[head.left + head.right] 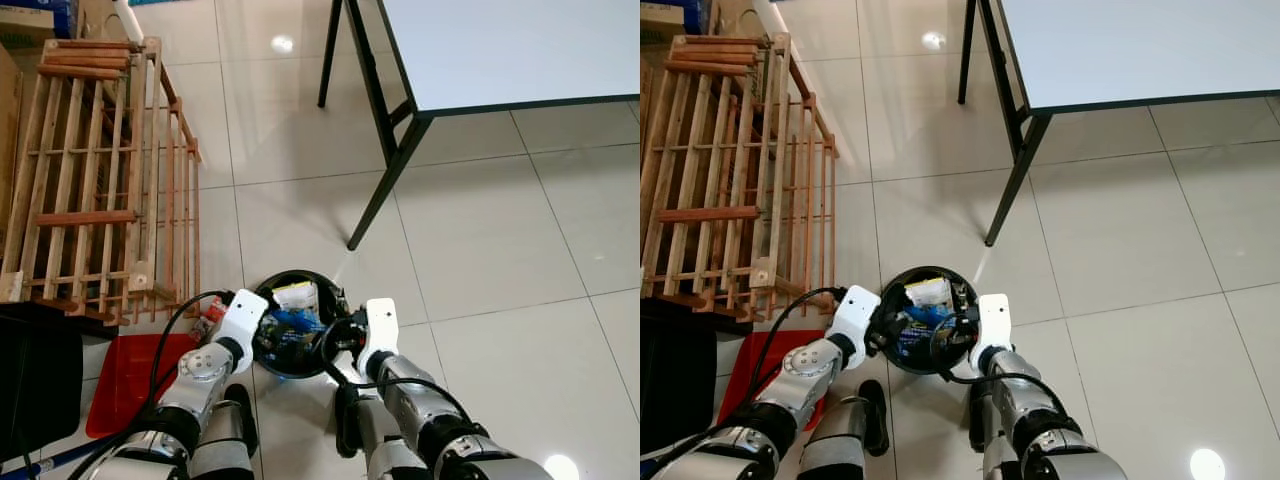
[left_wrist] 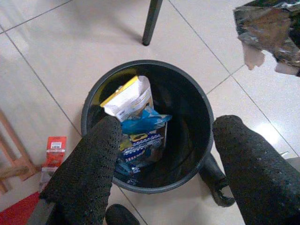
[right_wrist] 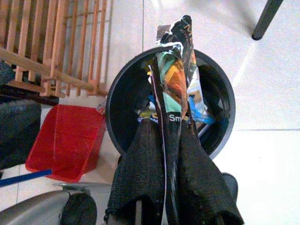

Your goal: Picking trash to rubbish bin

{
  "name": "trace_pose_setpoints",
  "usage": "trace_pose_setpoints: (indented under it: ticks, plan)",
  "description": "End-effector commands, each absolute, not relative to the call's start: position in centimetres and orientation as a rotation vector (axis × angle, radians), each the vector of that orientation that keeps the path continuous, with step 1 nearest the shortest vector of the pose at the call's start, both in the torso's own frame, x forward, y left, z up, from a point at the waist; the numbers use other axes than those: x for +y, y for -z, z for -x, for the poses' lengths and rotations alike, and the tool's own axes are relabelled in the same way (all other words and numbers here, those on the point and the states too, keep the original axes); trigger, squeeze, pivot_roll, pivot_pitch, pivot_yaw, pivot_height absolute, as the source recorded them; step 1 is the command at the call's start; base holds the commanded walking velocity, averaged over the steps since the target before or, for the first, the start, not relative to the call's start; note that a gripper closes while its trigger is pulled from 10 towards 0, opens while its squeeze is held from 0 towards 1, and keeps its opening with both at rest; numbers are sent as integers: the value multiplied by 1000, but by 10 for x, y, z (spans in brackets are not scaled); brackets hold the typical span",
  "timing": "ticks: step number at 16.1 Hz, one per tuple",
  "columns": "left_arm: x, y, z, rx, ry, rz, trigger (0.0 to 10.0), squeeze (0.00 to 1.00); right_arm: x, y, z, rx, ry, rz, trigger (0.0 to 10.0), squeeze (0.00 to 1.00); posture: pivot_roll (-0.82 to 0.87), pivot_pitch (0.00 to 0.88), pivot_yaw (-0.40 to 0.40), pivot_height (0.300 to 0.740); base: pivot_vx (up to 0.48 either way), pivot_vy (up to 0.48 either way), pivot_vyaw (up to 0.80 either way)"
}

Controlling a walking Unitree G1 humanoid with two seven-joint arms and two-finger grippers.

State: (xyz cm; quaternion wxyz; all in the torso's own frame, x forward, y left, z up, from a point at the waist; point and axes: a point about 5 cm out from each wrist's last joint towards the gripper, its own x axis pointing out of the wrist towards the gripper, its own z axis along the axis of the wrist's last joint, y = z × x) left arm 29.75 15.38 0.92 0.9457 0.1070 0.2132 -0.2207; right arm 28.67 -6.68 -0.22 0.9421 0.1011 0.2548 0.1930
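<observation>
Round black rubbish bin [image 1: 296, 372] stands on pale tiled floor [image 1: 500, 240], directly beneath both grippers. Ahead of the grippers and to their right the tiles lie open; one black leg [image 1: 385, 180] of a white-topped table [image 1: 500, 45] meets the floor just past the bin's far rim. To the left of the left gripper [image 2: 164, 154] a wooden slatted frame [image 1: 100, 180] stands close to the bin, and a red dustpan [image 3: 65, 140] lies flat on the floor beside the bin wall. A small red carton [image 2: 55, 146] lies on the tiles just outside the rim.

Inside the bin, a white and yellow packet [image 2: 131, 98] leans on blue wrappers [image 2: 140, 136]; printing on these is too small to read. The bin's bottom is in shadow. The near rim shows between the arms in the head views.

Left gripper hangs over the bin mouth, fingers [image 2: 89, 173] spread wide, nothing between them. Right gripper [image 3: 169, 136] is over the near rim, fingers pressed together on a crumpled foil snack wrapper [image 3: 173, 70], which stands up from the fingertips above the bin opening. Both silver forearms reach forward and down, elbows bent, wrists close together.
</observation>
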Motion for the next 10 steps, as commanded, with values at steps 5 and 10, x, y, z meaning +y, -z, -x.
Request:
trace_pose_setpoints:
  ticks: [5,10]
  plan:
    - [161,4,-280,484,490,-224,10000,0,-80,11,-281,572,-439,-132,10000,0,17,415,-60,740,0,0,0]
    - [171,6,-274,493,505,-239,10000,0,-66,5,-281,540,-624,-28,10000,0,37,416,-39,740,0,0,0]
